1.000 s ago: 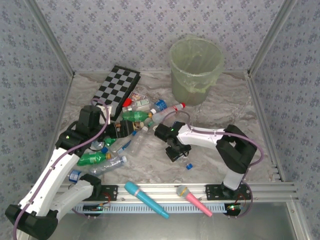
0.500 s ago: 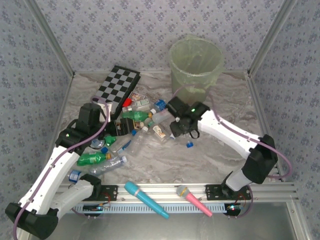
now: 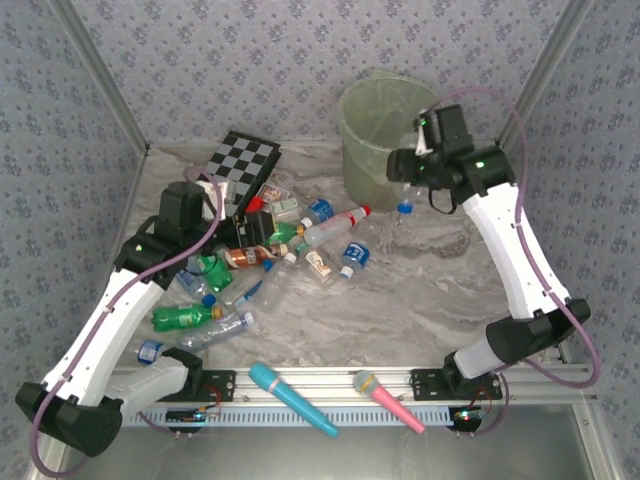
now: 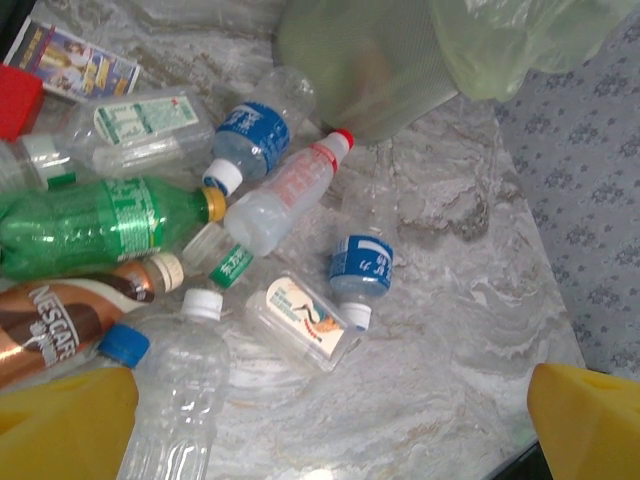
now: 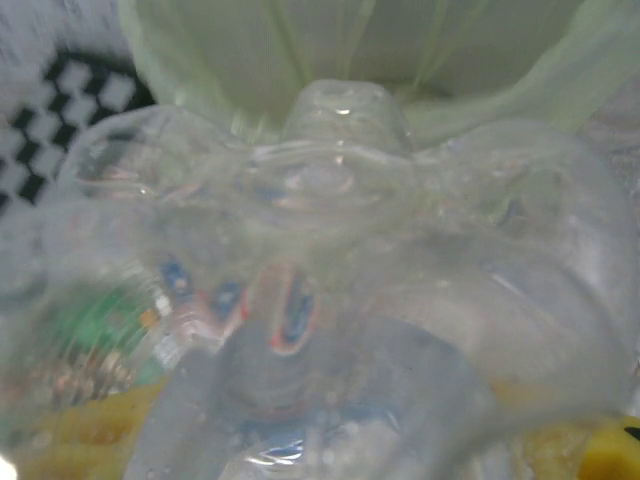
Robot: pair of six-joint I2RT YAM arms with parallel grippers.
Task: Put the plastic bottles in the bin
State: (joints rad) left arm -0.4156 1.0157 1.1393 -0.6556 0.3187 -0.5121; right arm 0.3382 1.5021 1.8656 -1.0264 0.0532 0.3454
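Bottle (image 3: 405, 193), clear, pinched by right gripper (image 3: 412, 168), hanging cap-down just right of bin (image 3: 365, 160), far edge of table (image 3: 450, 265).

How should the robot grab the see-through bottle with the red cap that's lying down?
Take the red-capped bottle around its body near the neck, coming straight down with the left fingers across its width. It lies flat on the table, and that end has bare table beside it, while its base is crowded by the green bottle and others.
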